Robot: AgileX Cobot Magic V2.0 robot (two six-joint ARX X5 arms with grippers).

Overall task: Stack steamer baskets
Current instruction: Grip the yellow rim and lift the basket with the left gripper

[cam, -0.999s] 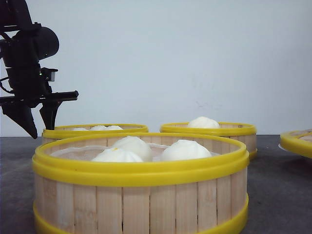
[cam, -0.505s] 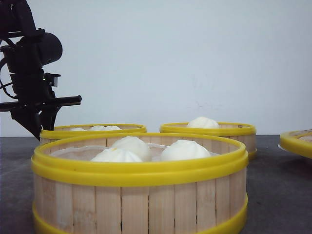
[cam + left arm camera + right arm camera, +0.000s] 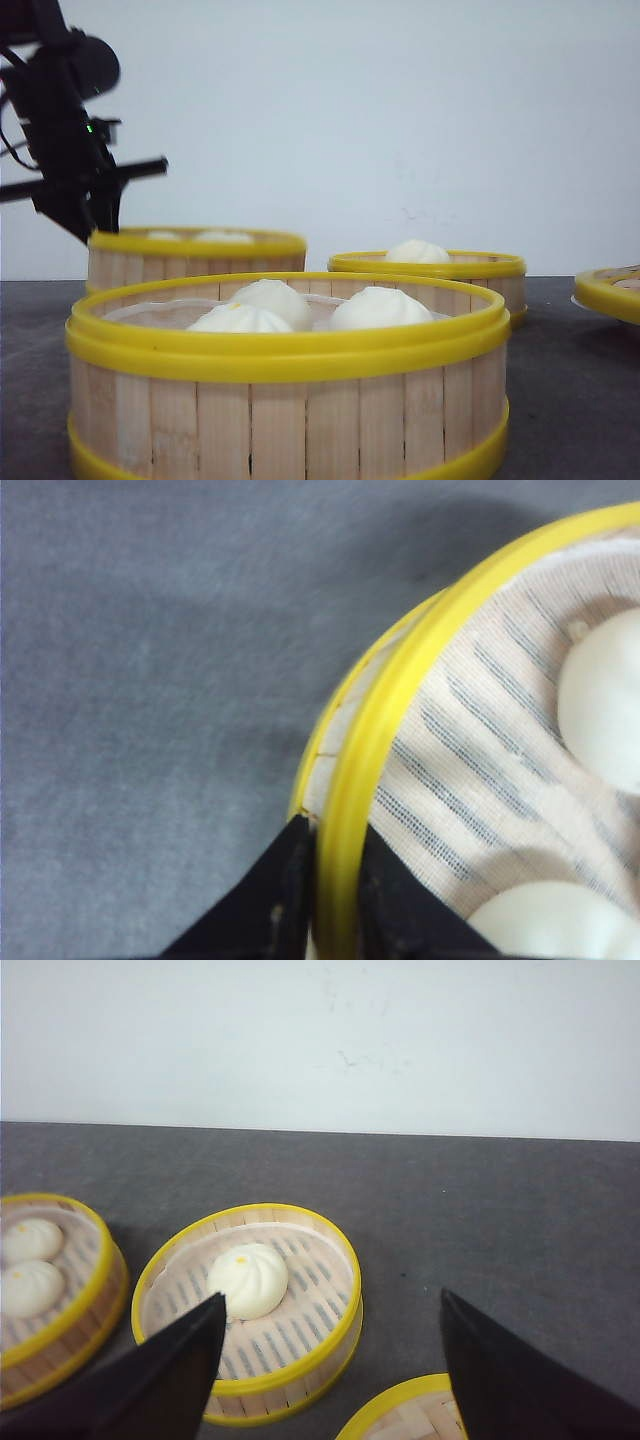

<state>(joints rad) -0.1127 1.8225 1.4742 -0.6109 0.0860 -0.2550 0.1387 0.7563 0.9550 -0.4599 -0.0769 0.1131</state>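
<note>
At the left of the front view we have the left end effector (image 3: 95, 215) pinching the rim of the rear left basket (image 3: 196, 257), and that basket hangs clear of the table (image 3: 560, 340), its lower edge hidden behind the near basket (image 3: 288, 375). In the left wrist view one dark finger (image 3: 395, 908) sits inside the yellow rim and the other outside it, with the rim clamped between them at the bottom of the frame; the cloth liner (image 3: 470, 770) and two buns show to the right.

The right end effector (image 3: 330, 1360) is spread wide and holds nothing, hovering over the table with the single-bun basket (image 3: 250, 1310) between and beyond its fingers. That same basket sits at the centre right of the front view.

We judge the step in hand to be carrying the lifted basket to a stacking spot. The grip is on one edge only, so we expect the basket to sag on its far side; we should keep it level and move slowly so the buns stay put. We need enough height to clear the rim and the bun tops of whichever basket we choose as base. On lowering, we should line up the two yellow rims all round before we let go, since a basket set off-centre may tip. A fourth yellow rim (image 3: 608, 292) at the right edge stays out of our path.
</note>
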